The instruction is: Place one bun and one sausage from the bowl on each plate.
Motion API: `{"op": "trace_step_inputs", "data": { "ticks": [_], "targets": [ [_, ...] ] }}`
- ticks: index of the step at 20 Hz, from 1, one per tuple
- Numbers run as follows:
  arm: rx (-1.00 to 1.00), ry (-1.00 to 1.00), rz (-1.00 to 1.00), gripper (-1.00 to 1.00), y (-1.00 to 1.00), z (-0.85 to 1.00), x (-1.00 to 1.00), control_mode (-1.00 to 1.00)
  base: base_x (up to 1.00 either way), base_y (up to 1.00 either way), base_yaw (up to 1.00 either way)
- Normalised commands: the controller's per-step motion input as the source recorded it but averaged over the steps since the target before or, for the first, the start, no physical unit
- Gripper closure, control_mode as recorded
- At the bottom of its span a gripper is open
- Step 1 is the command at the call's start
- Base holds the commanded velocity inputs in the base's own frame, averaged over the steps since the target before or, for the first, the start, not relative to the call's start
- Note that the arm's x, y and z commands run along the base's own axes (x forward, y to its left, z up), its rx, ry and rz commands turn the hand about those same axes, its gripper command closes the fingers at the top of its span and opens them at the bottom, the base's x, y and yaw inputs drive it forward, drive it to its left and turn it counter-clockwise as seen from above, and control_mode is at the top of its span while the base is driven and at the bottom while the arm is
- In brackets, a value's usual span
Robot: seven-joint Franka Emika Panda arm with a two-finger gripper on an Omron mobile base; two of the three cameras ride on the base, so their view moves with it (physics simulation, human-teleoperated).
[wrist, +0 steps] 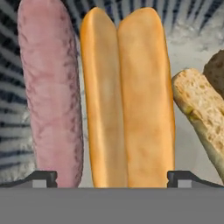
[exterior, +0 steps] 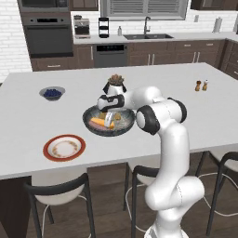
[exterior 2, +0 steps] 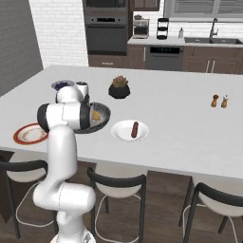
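Bowl (exterior: 93, 124) sits mid-counter, well back from the edge; I see bare counter (exterior: 28, 121) between it and the red-rimmed plate (exterior: 64, 148). My pincer (exterior: 108, 122) hangs spread wide inside the bowl, bun (wrist: 127, 100) between its tips, sausage (wrist: 50, 96) alongside.

The bowl (exterior: 93, 124) is dark grey outside, pale and speckled inside. In it lie a mottled pink sausage (wrist: 50, 96) and a golden-orange bun (wrist: 129, 100) with a darker seam. One plate (exterior: 64, 148) is cream with a red-orange rim; the other plate (exterior 2: 122, 134) is white and carries a reddish-brown sausage (exterior 2: 135, 129).
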Motion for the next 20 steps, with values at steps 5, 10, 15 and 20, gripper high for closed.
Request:
{"op": "trace_step_inputs", "data": {
  "ticks": [5, 10, 15, 20],
  "targets": [
    [0.0, -0.05, 0.0, -1.0, 0.0, -0.09, 0.05, -1.0, 0.0, 0.0, 0.0],
    [0.0, -0.02, 0.0, -1.0, 0.0, -0.14, 0.24, -1.0, 0.0, 0.0, 0.0],
    [0.0, -0.07, 0.0, -1.0, 0.0, -0.46, 0.09, -1.0, 0.0, 0.0, 0.0],
    [0.0, -0.04, 0.0, -1.0, 0.0, -0.74, -0.01, -1.0, 0.0, 0.0, 0.0]
  ]
}}
